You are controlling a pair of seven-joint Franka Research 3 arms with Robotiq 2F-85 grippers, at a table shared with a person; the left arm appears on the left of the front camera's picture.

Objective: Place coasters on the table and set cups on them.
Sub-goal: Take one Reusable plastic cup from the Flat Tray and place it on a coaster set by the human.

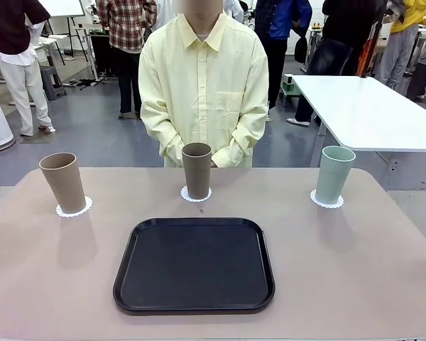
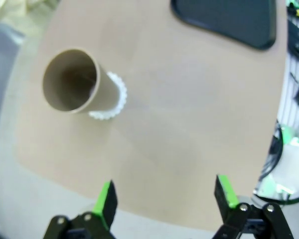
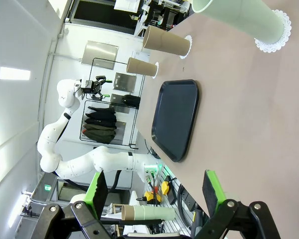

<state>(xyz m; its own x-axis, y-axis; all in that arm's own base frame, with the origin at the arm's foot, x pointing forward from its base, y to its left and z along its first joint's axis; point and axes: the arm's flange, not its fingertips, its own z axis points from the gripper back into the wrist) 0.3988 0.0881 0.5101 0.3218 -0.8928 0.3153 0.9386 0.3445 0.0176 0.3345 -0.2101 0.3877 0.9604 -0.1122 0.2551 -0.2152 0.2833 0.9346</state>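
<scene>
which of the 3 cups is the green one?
The mint cup at the table's right end, on its coaster; the middle cup and left cup are tan-brown.

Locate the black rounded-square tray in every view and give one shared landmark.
Front view: black rounded-square tray, centre, near table edge.
Left wrist view: top right corner.
Right wrist view: middle, standing on edge.
Shared landmark: light tan tumbler on its white lacy coaster.
</scene>
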